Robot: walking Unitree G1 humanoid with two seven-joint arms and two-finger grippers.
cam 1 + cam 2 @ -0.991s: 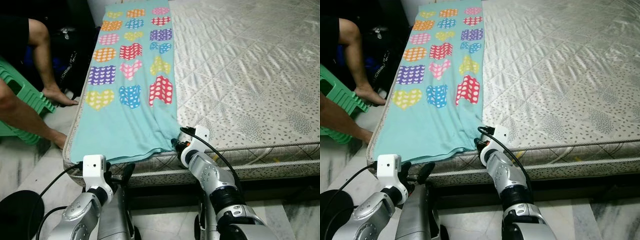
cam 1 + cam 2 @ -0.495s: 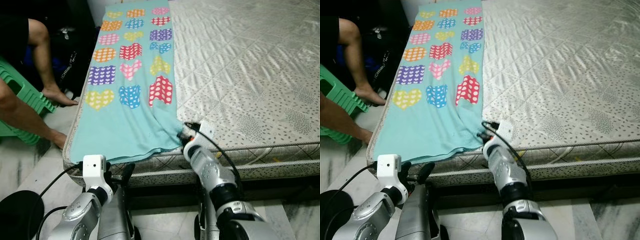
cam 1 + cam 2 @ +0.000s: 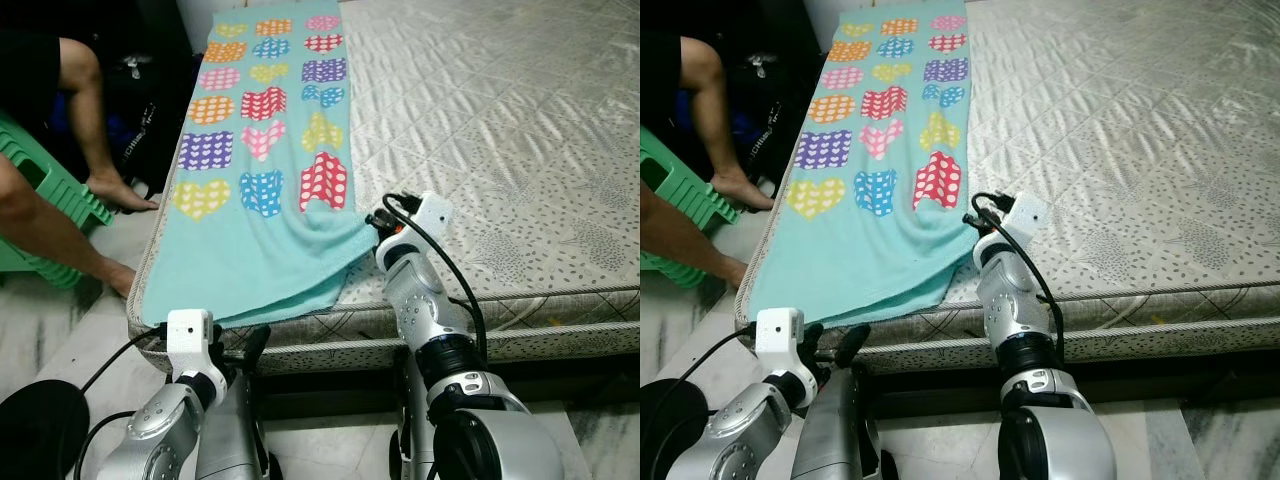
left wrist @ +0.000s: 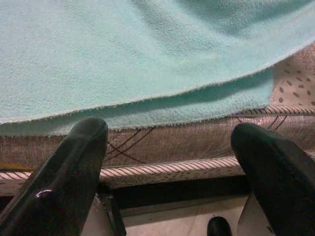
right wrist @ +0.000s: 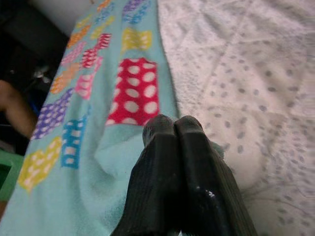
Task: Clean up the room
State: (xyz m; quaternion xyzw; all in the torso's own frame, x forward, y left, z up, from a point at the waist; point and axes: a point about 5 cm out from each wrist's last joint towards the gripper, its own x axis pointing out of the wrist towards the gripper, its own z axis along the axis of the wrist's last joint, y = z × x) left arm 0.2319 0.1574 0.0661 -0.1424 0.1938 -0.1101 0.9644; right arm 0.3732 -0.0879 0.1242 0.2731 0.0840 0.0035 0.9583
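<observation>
Right gripper pinching the towel's corner on the mattress.

Eye views: towel (image 3: 262, 190) lies along the mattress (image 3: 500, 130) at 10 o'clock, right gripper (image 3: 378, 222) at its lifted corner.
Right wrist: fingers (image 5: 173, 142) pressed together on cloth.
Left wrist: left gripper (image 4: 167, 142) spread wide, towel edge at 12 o'clock.

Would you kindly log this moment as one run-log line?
right gripper: shut on blanket corner, lifted over mattress | left gripper: open, in front of bed edge | person: left of bed

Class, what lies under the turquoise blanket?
The blanket lies on the mattress, whose patterned edge shows below its hem. The mattress surface beneath is covered.
</observation>
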